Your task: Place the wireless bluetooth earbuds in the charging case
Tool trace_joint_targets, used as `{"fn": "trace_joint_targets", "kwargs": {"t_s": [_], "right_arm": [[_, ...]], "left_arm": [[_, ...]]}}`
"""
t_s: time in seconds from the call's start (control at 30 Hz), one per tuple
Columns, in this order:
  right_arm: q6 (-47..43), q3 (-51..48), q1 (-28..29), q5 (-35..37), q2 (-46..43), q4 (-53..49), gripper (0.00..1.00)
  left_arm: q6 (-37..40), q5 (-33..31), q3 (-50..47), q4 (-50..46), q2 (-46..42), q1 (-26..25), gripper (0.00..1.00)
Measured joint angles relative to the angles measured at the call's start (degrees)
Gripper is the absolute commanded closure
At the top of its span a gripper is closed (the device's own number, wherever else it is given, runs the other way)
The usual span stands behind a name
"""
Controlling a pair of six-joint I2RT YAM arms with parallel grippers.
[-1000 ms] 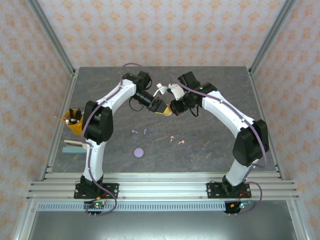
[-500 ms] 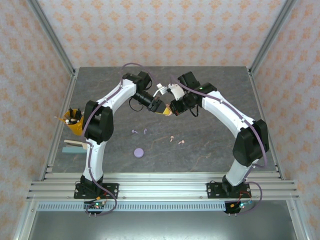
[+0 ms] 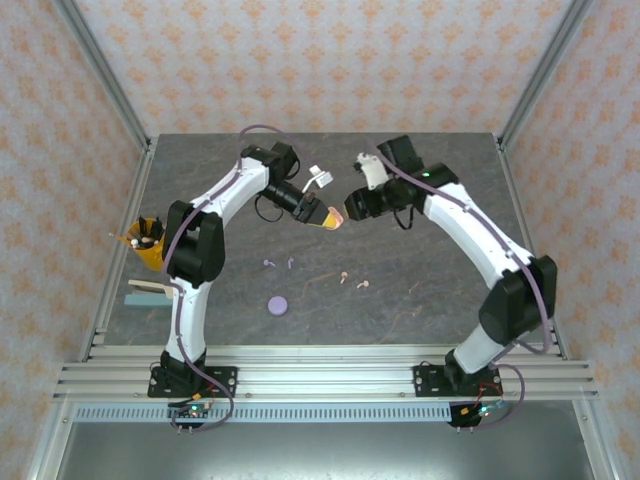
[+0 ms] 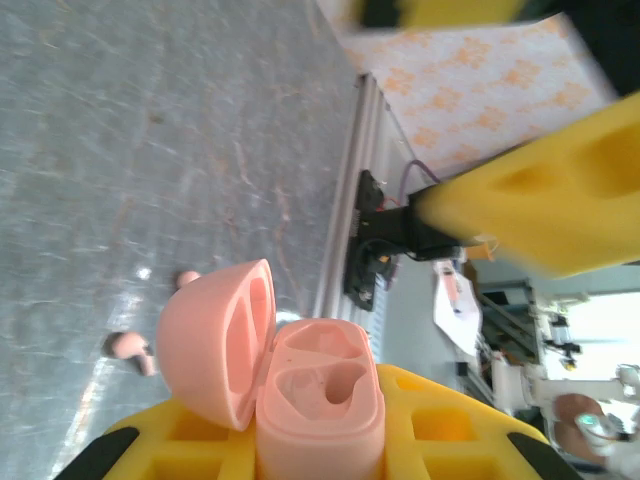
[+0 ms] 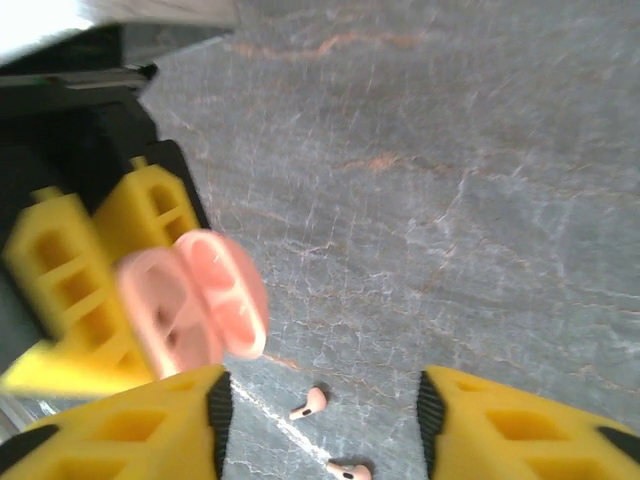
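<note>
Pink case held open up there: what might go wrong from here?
The pink case sits pinched in the left gripper above the table; it could slip or its lid swing shut. The pink earbuds on the table are tiny beside the right gripper's wide fingers, which might knock them away.

Pink charging case and pink earbuds: smooth plastic w/ soft satin sheen, no texture. The fingers of left gripper and of right gripper look like matt yellow plastic, moulded w/ square pockets, w/ matt black strips at the edges. The table is a grey stone-look sheet, veined, mostly matt w/ faint glare; frame rails bare brushed alu., arm shells glossy white plastic w/ matt black joints, walls printed paper or cloth, can't tell which.
</note>
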Motion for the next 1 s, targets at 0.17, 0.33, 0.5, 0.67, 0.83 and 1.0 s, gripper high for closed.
{"fn": "trace_joint_targets", "kwargs": {"t_s": [0.17,0.33,0.5,0.67,0.83,1.0], "right_arm": [[4.42,-4.02,-3.04,-0.83,-8.24,2.08,0.36],[10.51,-7.5,-3.13,0.11,-11.78,3.8,0.35],[18.16,-12.63,-3.13,3.8,-12.98,5.95,0.35],[26.08,-18.29,-3.13,7.32,-13.51,7.21,0.35],[33.2,-22.75,-3.13,9.09,-13.51,8.5,0.35],[39.43,-27.23,-2.56,10.47,-13.46,9.01,0.35]], "left_arm": [[-8.72,-7.48,-6.19,9.86,-3.32,0.33,1.0],[-16.61,-14.78,-10.51,20.17,-8.22,0.33,1.0],[-23.06,-22.27,-16.26,30.25,-14.84,0.24,1.0],[-28.76,-30.25,-22.93,39.54,-20.68,-0.63,1.0],[-31.89,-38.23,-28.26,47.36,-23.41,-2.56,1.0],[-31.04,-49.2,-36.76,55.04,-27.52,-7.19,1.0]]}}
